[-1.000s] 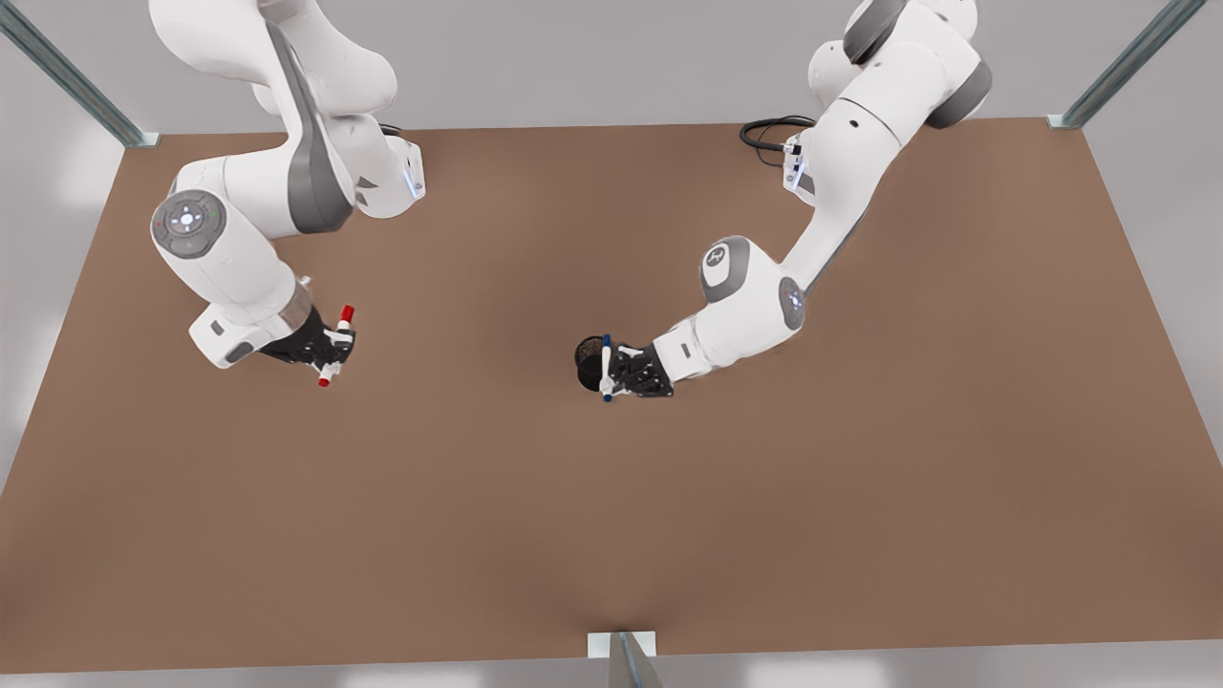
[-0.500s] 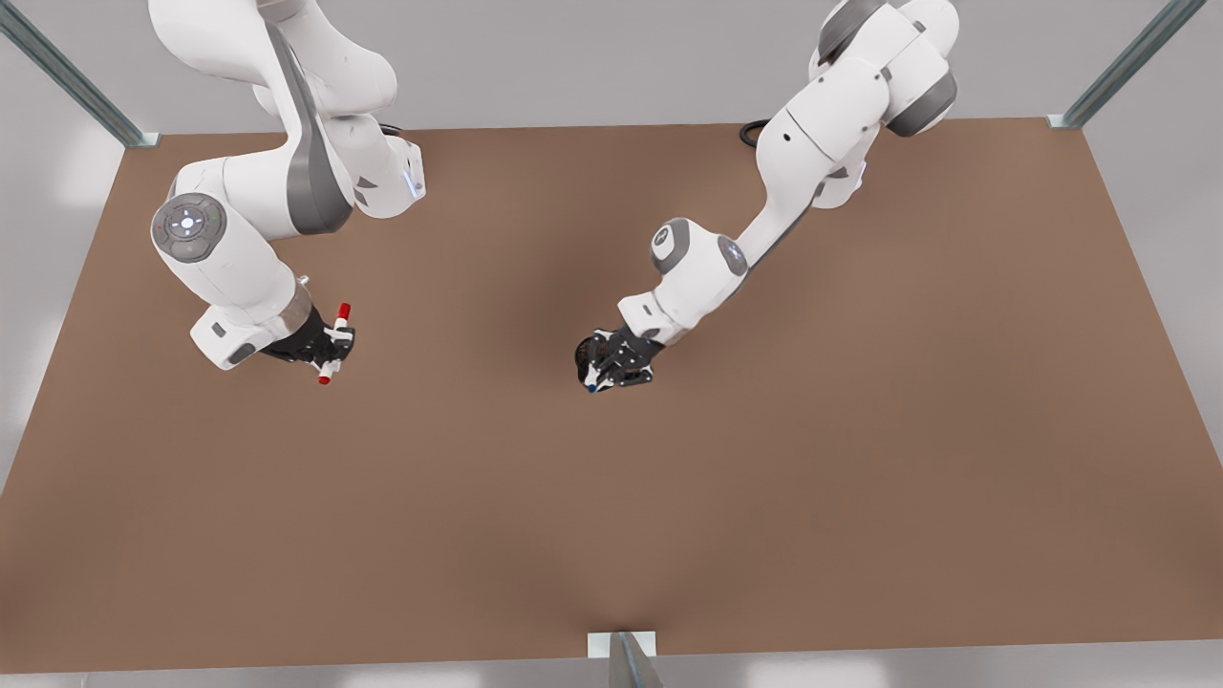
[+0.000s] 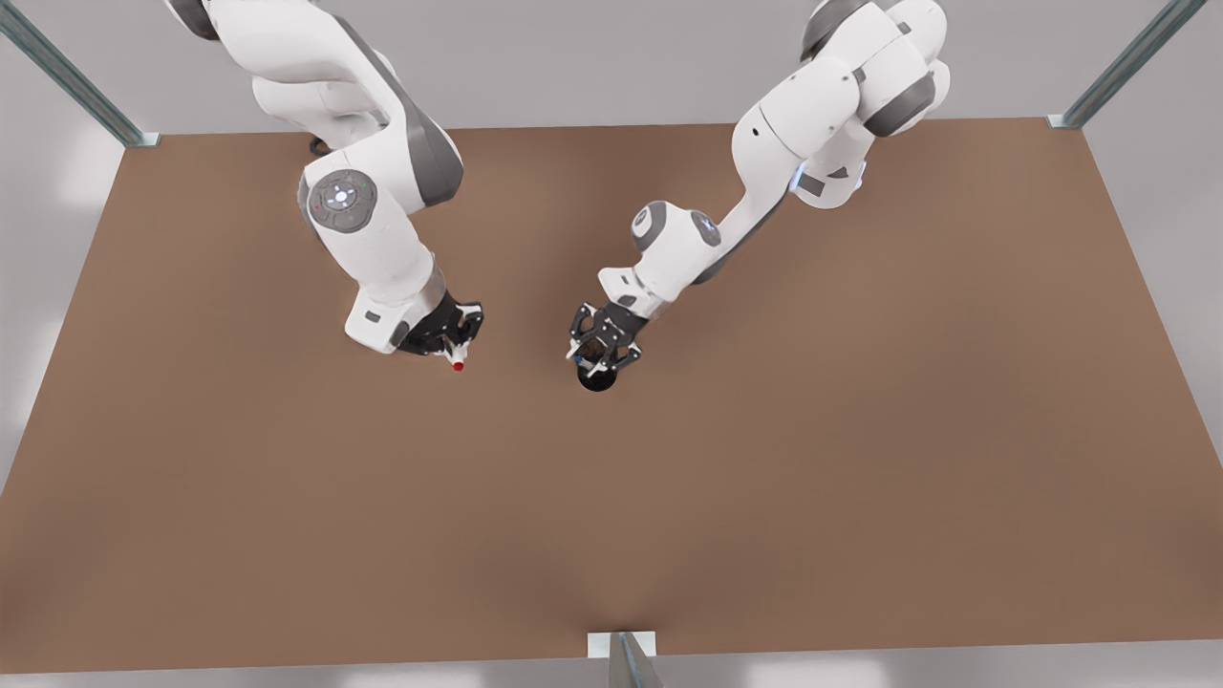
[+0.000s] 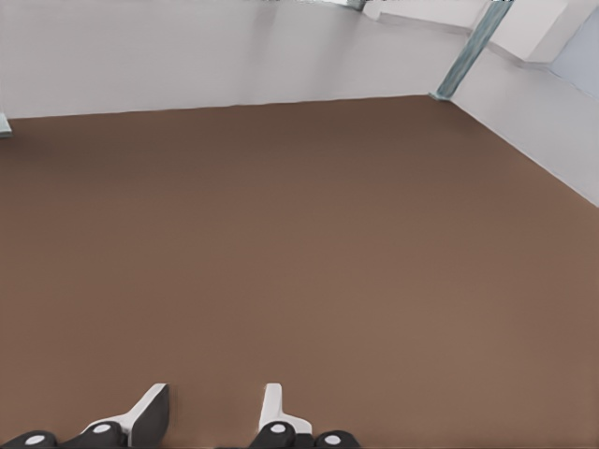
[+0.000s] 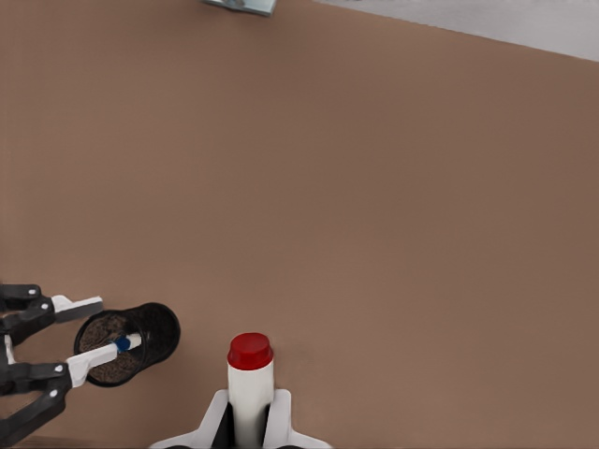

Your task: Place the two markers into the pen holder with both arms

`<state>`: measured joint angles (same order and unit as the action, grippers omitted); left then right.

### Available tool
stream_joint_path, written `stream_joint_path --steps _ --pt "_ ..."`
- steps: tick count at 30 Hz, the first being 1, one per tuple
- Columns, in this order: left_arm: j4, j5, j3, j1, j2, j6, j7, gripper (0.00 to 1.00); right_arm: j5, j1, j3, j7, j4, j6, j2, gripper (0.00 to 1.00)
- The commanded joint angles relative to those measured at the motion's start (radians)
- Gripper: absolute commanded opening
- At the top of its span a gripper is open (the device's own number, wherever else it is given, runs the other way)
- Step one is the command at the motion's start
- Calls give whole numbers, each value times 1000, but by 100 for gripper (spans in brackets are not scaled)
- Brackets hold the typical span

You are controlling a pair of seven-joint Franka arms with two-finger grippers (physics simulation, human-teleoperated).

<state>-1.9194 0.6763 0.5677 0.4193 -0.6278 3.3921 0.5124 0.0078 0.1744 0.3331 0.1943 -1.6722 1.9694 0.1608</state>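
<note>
Blue marker (image 5: 120,345) in pen holder (image 5: 154,329), seemingly released

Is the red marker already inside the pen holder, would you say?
No, the right end effector grips the red marker beside the pen holder.

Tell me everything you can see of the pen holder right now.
The pen holder is a small black mesh cup standing upright on the brown table, mouth open upward. The blue marker leans into it, blue end inside. The left gripper, open, hangs right above it. The right gripper, shut on the red marker, is apart from it.
</note>
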Motion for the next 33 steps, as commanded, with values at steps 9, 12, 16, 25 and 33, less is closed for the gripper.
stream_joint_path --steps 9,12,16,25,33 --pt "565 -514 -135 -574 195 -1767 -469 100 -72 93 3 85 -29 629 97 21" --pt "686 -819 -135 -577 281 -2030 -617 100 -118 111 44 82 -170 911 86 21" --pt "439 -646 -519 -336 579 -1841 -604 100 -201 140 67 82 -170 1114 157 21" --pt "484 -653 -519 -343 473 -1846 -614 100 -223 175 58 83 -333 1433 238 21" --pt "482 -652 -520 -358 439 -1847 -614 100 -223 174 57 80 -411 1513 243 21"
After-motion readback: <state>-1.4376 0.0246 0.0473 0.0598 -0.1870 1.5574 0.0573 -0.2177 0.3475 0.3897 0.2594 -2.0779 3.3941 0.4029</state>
